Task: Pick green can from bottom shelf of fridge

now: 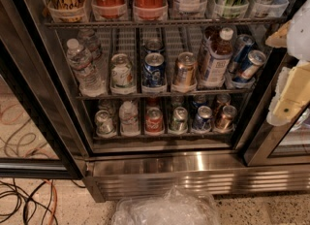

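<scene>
The fridge (72, 122) stands open in front of me. Its bottom shelf (160, 134) holds a row of drinks. The green can (179, 120) stands upright in the front row, right of centre, between a red can (154, 120) and a blue can (202, 118). A copper can (225, 117) is at the right end. A small bottle (129, 118) and a pale greenish can (103, 123) are at the left. My gripper (289, 95) is at the right edge of the view, outside the fridge, above and to the right of the green can and well apart from it.
The middle rack (160, 94) holds bottles and cans, and the top rack (160, 23) holds mostly cans. The ribbed steel base panel (193, 178) runs below. A clear plastic bag (164, 208) lies on the floor in front. Cables (24, 200) lie at the left.
</scene>
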Robot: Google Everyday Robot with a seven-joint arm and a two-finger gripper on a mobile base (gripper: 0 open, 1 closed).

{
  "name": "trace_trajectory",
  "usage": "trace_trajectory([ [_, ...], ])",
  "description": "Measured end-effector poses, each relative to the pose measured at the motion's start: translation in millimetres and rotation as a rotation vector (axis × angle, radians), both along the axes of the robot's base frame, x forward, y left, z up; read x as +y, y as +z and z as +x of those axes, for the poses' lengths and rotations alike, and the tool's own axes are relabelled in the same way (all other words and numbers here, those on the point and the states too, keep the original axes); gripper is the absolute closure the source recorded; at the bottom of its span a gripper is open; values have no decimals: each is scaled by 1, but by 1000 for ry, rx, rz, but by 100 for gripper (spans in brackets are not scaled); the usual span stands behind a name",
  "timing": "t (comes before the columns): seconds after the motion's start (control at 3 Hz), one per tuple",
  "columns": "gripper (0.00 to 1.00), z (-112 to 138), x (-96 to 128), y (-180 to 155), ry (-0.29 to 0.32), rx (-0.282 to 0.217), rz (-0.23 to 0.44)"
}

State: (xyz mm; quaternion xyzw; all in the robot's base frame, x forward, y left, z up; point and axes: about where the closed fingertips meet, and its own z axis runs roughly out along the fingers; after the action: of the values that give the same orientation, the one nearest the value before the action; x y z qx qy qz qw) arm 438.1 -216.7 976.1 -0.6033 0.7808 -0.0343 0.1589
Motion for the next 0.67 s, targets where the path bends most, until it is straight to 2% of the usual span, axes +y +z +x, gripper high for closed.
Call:
trace_trajectory([
  [0.33, 0, 0, 0, 0, 0, 0, 0],
  [0.67, 0, 9, 10, -17, -60, -13, 42],
])
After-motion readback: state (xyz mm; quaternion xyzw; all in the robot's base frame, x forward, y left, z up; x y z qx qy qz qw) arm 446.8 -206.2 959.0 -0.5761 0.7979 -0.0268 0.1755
